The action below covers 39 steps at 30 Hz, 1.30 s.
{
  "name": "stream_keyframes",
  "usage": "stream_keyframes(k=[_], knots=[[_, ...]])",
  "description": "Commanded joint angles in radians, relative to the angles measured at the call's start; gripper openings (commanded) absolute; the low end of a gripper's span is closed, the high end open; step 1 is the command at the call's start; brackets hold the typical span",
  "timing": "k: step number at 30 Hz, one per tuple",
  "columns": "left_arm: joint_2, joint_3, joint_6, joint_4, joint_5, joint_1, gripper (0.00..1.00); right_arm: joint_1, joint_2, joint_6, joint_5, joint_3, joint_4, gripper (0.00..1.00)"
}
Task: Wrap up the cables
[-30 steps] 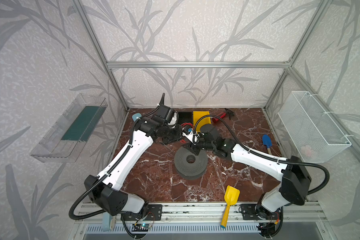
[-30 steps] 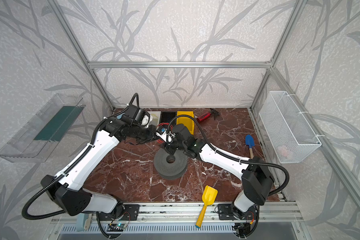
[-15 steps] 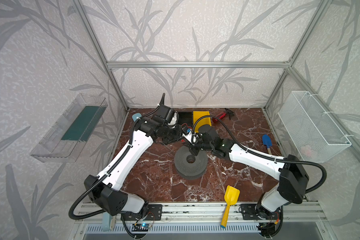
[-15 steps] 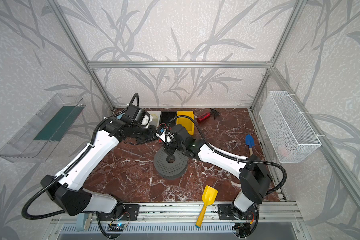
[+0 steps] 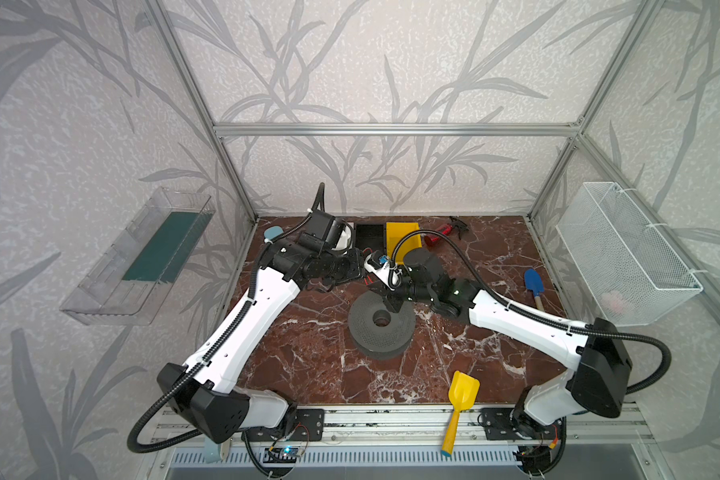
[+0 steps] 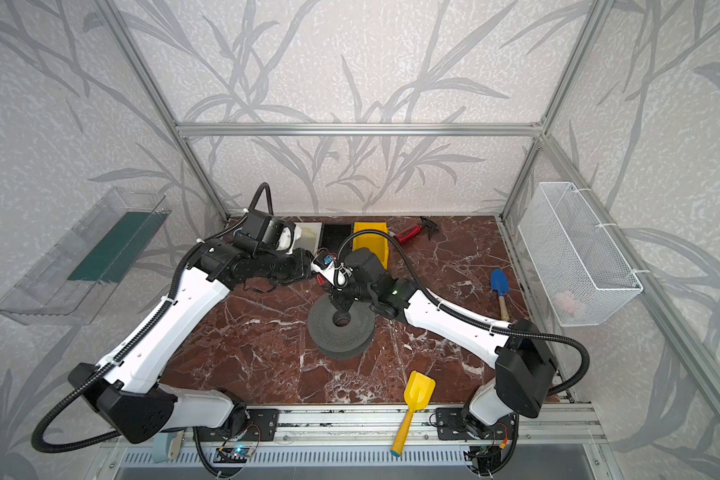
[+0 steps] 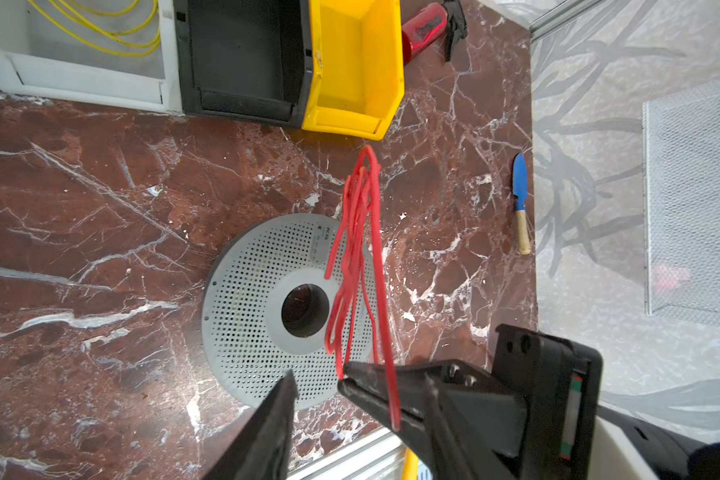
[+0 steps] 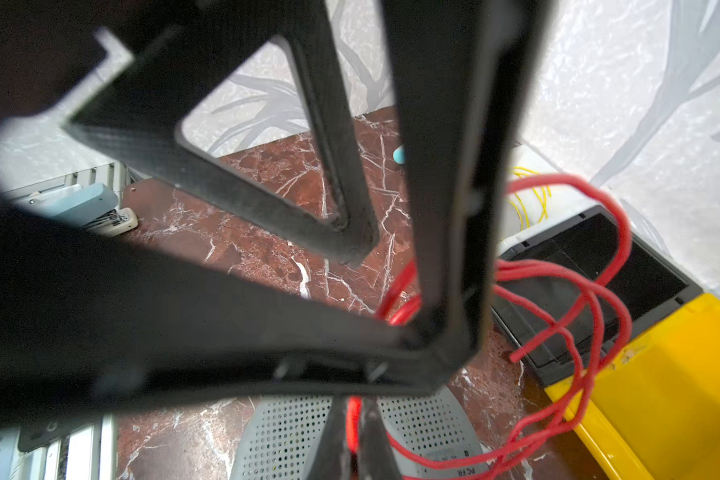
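Handing the red cable between the two arms looks like the step in hand.

- **In front of the spool:** the yellow scoop (image 5: 463, 392) lies near the rail, well apart from the work.
- **Spool:** the spool (image 7: 246, 291) lies flat on the tabletop (image 7: 80, 208).
- **Right of the spool:** the blue trowel (image 5: 532, 282) is well apart.
- **Above the spool's back edge:** both tools meet here.
  - The right tool (image 8: 352, 419) is pressed together, pinching the red cable (image 7: 364, 178) at one end of its bunched loops.
  - The left tool (image 8: 400, 309) is spread. Red strands pass between its fingers just beside that pinch, and it grips nothing.
- **Past the spool's back edge:** the loose loops trail toward the bins. I can't tell whether they touch the tabletop.
- **Behind the spool:** the white bin (image 7: 80, 79) has the yellow cable (image 7: 146, 43) coiled inside, then come the black bin (image 7: 242, 104) and the yellow bin (image 7: 350, 120).

The yellow cable looks done. The red one is gathered into loops but not put away, so the task seems roughly midway.

Next, the left tool needs to close on the strands and take hold of the cable. The right tool must keep its pinch firm, since the thin slack loops could spring apart or snag on a bin rim behind the spool.
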Motion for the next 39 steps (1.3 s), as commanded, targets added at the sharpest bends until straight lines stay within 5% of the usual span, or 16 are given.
stream_keyframes(k=[1, 5, 9, 13, 19, 26, 30, 39], knots=[[-0.054, 0.038, 0.029, -0.015, -0.06, 0.025, 0.56, 0.012, -0.07, 0.033, -0.024, -0.023, 0.034, 0.0], [-0.167, -0.016, 0.015, 0.04, -0.044, 0.135, 0.6, -0.004, -0.129, 0.089, -0.046, -0.039, 0.009, 0.0], [-0.292, -0.168, -0.017, 0.216, 0.128, 0.261, 0.59, -0.062, -0.199, 0.184, -0.167, -0.052, 0.004, 0.0], [-0.308, -0.302, -0.075, 0.43, 0.38, 0.264, 0.56, -0.145, -0.248, 0.316, -0.328, -0.073, 0.052, 0.0], [-0.334, -0.476, -0.198, 0.772, 0.598, 0.245, 0.57, -0.252, -0.261, 0.51, -0.539, -0.124, 0.186, 0.0], [-0.308, -0.516, -0.166, 0.869, 0.604, 0.133, 0.57, -0.337, -0.252, 0.74, -0.729, -0.195, 0.42, 0.0], [-0.295, -0.541, -0.237, 1.01, 0.666, 0.106, 0.55, -0.341, -0.244, 0.743, -0.776, -0.204, 0.435, 0.0], [-0.246, -0.512, -0.231, 1.035, 0.696, 0.045, 0.55, -0.311, -0.233, 0.685, -0.771, -0.199, 0.385, 0.0]])
